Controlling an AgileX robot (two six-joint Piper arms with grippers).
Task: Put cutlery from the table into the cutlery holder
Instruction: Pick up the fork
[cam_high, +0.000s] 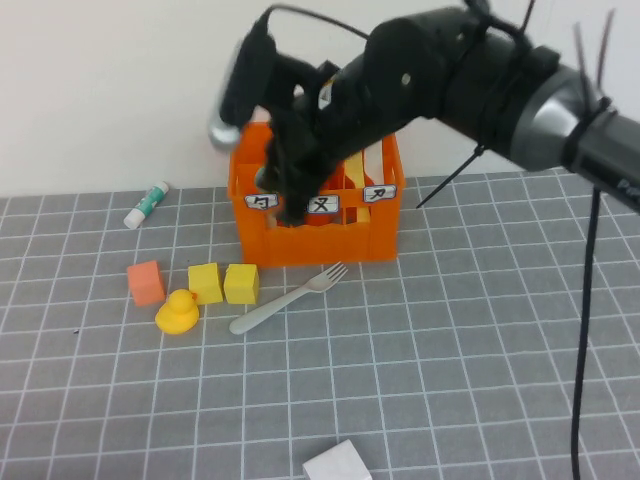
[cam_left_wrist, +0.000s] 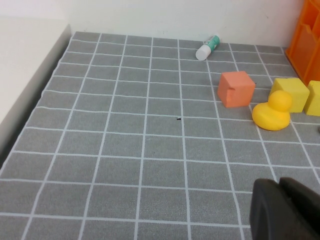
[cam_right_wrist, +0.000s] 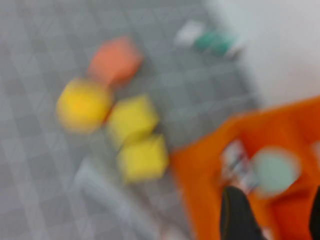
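One piece left on the table: grey-green fork (cam_high: 287, 298) lies flat on the tiled table (cam_high: 480, 350), tines toward the cutlery holder (cam_high: 375, 240), handle end just beside the yellow cubes (cam_high: 223, 283).
Right gripper (cam_high: 290, 205): high above the holder, on the move; fingers apart, nothing seen clamped between them.
Spoon: a round mint-green spoon (cam_right_wrist: 274, 171) bowl shows inside the orange holder in the right wrist view, close by the dark fingertips (cam_right_wrist: 239, 215).
Left gripper (cam_left_wrist: 287, 210): parked low over bare table on the left side, fingers together, empty.
Risk, lifting out: the open fingers are well above the compartment walls; a snag could no longer tip or drag the light holder.
Risk, next pick: the fork lies flat and thin, so a grasp may skid off it or nudge the cubes and duck (cam_high: 177, 312) nearby.
Look of the holder: bright orange, white labels (cam_high: 322, 205) on its front, pale cutlery standing upright behind the arm.
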